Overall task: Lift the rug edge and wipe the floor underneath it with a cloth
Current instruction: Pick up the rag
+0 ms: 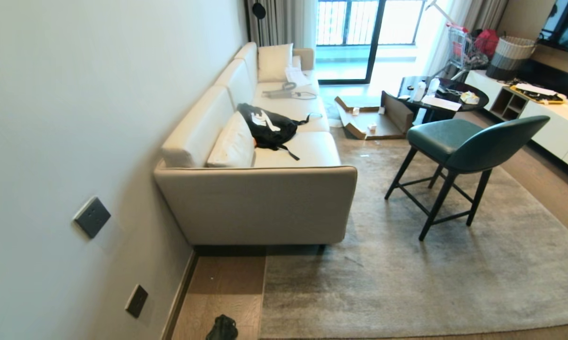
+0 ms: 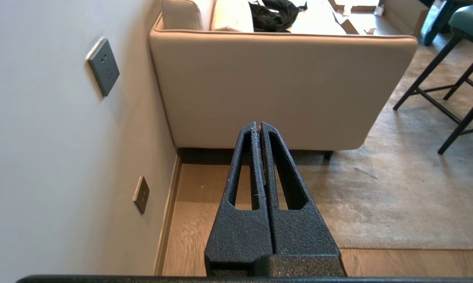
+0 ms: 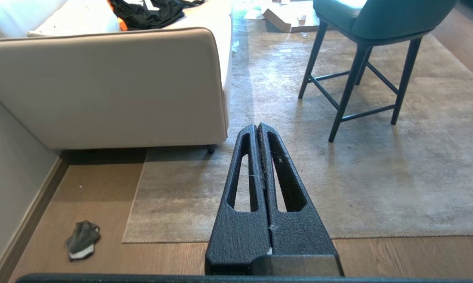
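**A:** Quick check on both grippers? Holding anything?

**B:** Nope. Left gripper [image 2: 258,127] with fingers pressed together, nothing between them, hanging in the air over the strip of floor [image 2: 205,188] in front of the sofa [image 2: 283,86]. Right gripper [image 3: 257,129] same deal, fingers together and empty, up over the rug [image 3: 378,188]. Neither one visible from the head view.

**A:** And the cloth?

**B:** Lying crumpled on the bare wood floor [image 1: 227,288], close to the wall [image 1: 76,118]. Cloth [image 3: 82,239] sits just beside the rug edge [image 3: 134,204], not touching it as far as visible. Also peeking in at the bottom of the head view [image 1: 222,328].

**A:** Rug lifted at all?

**B:** Flat. Rug edge [image 1: 264,293] running straight from the sofa's end toward the camera, corner down on the planks. Not touched by either gripper.

**A:** Other stuff around?

**B:** Black bag [image 1: 267,126] on the sofa seat, green chair [image 1: 468,146] standing on the rug, two wall sockets [image 1: 92,216], flattened cardboard [image 1: 373,120] further back.
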Robot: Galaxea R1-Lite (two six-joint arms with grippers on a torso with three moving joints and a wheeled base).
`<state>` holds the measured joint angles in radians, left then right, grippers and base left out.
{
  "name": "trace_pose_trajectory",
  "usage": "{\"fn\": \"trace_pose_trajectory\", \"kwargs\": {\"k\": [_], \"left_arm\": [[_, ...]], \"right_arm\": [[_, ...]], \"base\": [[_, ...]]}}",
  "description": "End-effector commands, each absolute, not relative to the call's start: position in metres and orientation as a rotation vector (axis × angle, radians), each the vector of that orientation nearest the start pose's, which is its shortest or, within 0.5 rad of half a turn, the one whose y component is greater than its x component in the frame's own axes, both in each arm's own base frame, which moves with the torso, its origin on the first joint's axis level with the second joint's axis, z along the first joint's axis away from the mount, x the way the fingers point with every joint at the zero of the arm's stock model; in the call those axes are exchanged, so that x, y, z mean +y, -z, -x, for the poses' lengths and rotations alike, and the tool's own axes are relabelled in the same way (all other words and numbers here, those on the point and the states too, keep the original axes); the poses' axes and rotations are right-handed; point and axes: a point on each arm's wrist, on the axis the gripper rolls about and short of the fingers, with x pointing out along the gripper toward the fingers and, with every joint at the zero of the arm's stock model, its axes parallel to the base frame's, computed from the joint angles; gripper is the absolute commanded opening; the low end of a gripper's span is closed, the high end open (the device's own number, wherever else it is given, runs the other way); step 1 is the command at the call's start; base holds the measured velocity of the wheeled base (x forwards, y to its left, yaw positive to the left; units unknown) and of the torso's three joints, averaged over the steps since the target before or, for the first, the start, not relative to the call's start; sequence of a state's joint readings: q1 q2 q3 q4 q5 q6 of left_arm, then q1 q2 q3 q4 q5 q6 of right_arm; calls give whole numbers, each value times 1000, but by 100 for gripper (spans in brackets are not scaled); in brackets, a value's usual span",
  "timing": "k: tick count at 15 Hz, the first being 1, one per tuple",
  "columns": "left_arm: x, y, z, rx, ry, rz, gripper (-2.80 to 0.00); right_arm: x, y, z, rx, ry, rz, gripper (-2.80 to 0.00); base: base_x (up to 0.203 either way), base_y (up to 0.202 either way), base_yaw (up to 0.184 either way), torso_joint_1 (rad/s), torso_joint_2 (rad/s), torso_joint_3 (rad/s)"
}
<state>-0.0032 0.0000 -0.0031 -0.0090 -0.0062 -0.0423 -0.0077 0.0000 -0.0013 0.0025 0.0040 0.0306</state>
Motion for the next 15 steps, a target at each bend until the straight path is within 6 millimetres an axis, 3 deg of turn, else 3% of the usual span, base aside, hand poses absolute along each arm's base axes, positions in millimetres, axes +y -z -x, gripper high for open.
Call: {"fn": "trace_pose_trajectory", "kwargs": {"k": [1,15], "left_arm": [[0,-77,23,-12,9,43,-280],[0,-77,23,-12,9,43,-280]], "right_arm": [[0,-75,23,4,3,-31,-280],[0,-76,23,3,3,-33,-280]], "base": [[0,0,0,-150,401,254],[0,0,0,-158,519,358]]}}
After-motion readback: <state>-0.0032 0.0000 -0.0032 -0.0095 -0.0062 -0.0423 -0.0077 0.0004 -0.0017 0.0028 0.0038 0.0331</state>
